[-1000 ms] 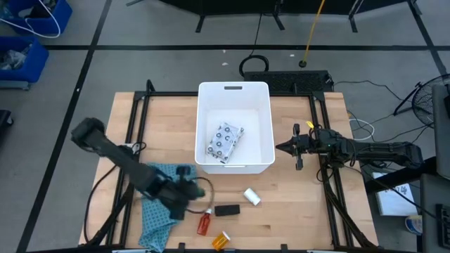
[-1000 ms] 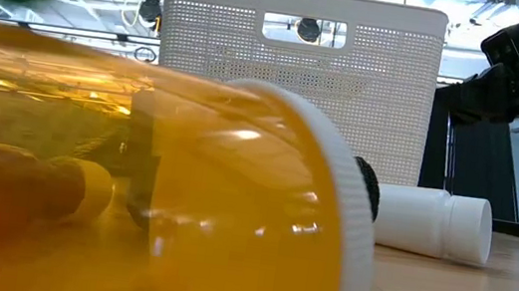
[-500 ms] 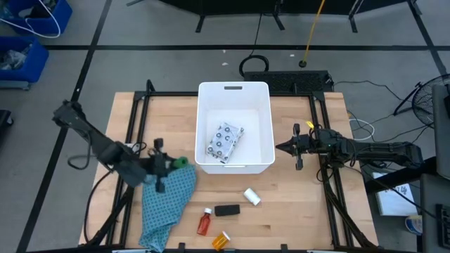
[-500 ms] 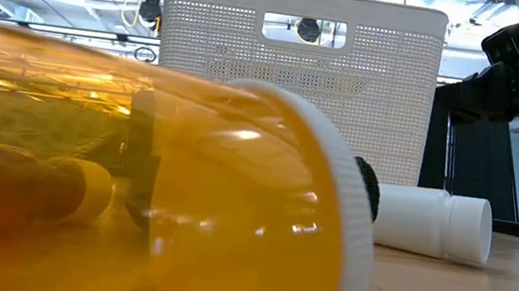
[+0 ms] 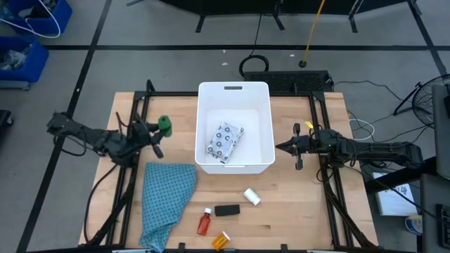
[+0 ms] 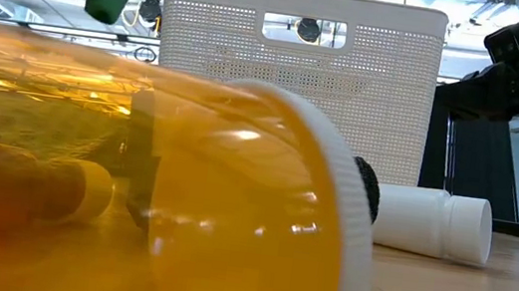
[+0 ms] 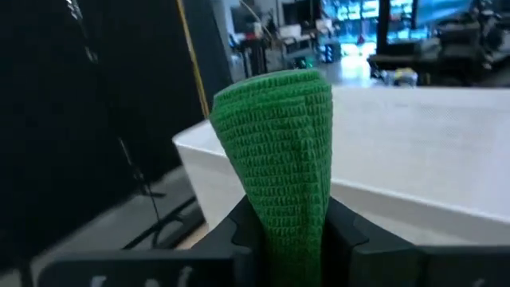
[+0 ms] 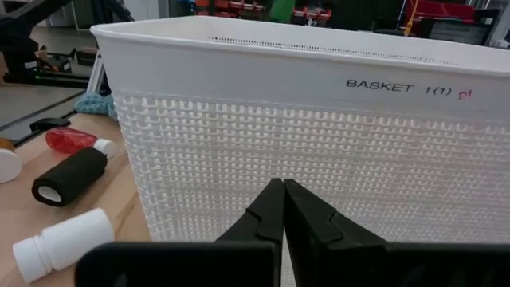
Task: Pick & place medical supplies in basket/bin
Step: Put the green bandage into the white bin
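Note:
My left gripper (image 5: 160,128) is shut on the green block (image 5: 165,126), a roll of green woven wrap, in the air left of the white basket (image 5: 235,90). The dark-dotted packet (image 5: 225,140) lies flat on the basket floor. On the near table lie the white cylinder (image 5: 252,197), the black block (image 5: 226,210), the red bottle (image 5: 204,222) and the orange bottle (image 5: 220,241), each on its side. The orange bottle (image 6: 134,179) fills the low view. My right gripper (image 5: 279,147) is shut and waits right of the basket. My left gripper pinches the green block between its two fingers (image 7: 239,231) at the block's nearer end (image 7: 279,215). The fingers come level from the table's left, pointing toward the basket. The block is lifted clear and sticks out past the fingertips.
A teal patterned cloth (image 5: 167,200) lies crumpled on the near left of the table. The basket's tall perforated wall (image 8: 319,151) stands close in front of my right gripper. Black frame rails (image 5: 137,105) run along both table sides.
My left gripper, still shut on the green block, has travelled from above the cloth near the red bottle toward the table's far edge. It has turned to point at the basket's left wall. The other items and my right arm have kept still.

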Tool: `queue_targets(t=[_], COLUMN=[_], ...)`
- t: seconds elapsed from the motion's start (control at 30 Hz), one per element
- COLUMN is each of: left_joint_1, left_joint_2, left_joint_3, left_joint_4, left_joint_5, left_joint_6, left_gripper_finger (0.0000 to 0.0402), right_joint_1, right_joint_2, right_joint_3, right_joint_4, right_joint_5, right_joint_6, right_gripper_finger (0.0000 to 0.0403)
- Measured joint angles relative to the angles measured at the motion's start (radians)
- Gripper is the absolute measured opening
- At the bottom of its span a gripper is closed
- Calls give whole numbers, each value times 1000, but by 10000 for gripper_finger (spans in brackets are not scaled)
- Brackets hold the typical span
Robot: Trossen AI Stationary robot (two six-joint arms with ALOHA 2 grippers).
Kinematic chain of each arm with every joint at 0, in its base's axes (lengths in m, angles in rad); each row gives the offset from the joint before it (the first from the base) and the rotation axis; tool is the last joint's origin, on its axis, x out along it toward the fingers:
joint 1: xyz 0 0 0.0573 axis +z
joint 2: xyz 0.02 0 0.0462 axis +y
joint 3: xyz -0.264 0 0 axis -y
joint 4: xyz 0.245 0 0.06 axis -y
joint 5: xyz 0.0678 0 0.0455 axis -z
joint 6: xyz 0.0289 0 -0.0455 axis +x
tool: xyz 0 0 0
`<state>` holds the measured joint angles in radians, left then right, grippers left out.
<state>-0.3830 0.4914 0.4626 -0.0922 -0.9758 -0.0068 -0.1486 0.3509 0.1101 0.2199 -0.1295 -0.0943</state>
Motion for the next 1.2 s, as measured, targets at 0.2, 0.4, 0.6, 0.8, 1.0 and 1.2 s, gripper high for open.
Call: queue_targets(t=[0.2, 0.4, 0.6, 0.8, 1.0, 1.2], left_joint_1=[140, 342, 520, 592, 622, 622], left_joint_2=[37, 203, 537, 877, 1149, 1339], left_joint_3=[25, 130, 346, 684, 973, 1108], left_joint_4=[207, 262, 225, 109, -46, -96], left_joint_5=[107, 334, 689, 932, 1178, 1299], left_joint_6=[178, 218, 141, 174, 136, 60], left_gripper_finger=[80, 55, 63, 60, 64, 59], right_joint_1=[0, -1, -1, 0, 0, 0], right_joint_2=[11, 9, 7, 7, 7, 7], right_joint_3=[-67, -90, -91, -93, -93, -93], right_joint_4=[118, 176, 223, 216, 203, 179], right_joint_5=[9, 207, 212, 289, 287, 285], right_joint_6=[-17, -99, -150, -155, -157, -119], right_gripper_finger=[0, 0, 0, 0, 0, 0])
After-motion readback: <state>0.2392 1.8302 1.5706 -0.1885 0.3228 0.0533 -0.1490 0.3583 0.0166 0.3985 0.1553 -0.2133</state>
